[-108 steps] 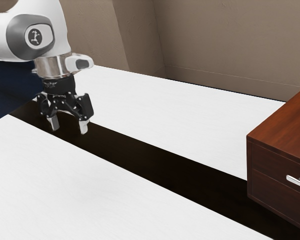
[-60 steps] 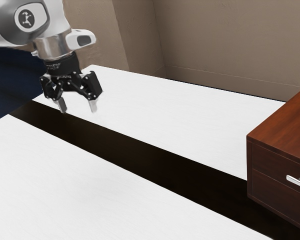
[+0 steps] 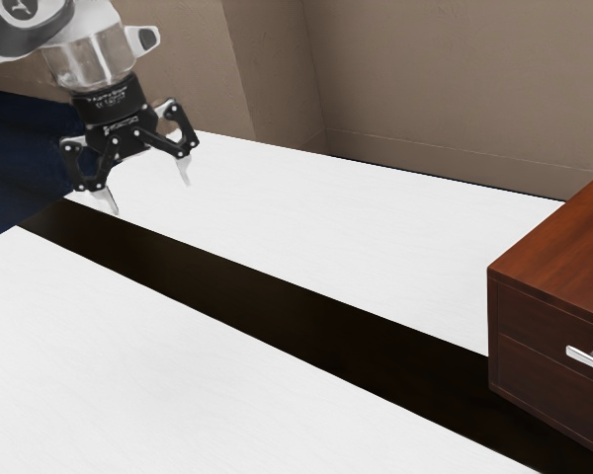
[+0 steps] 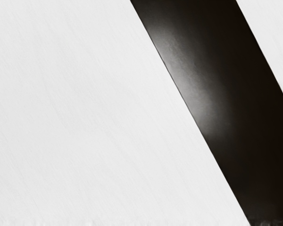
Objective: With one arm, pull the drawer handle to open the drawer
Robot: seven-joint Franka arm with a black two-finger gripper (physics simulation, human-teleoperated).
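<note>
Pincer (image 3: 148, 194) risen, fingers apart, one cabinet (image 3: 558, 255), one drawer handle (image 3: 585, 357)

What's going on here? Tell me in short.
A single robot arm is meant to pull a drawer open, but it is not there yet. Its hand hovers open and empty above the white table at the exterior view's left. The wooden cabinet stands at that view's far right. Its drawer looks closed and the metal handle is untouched.
</note>
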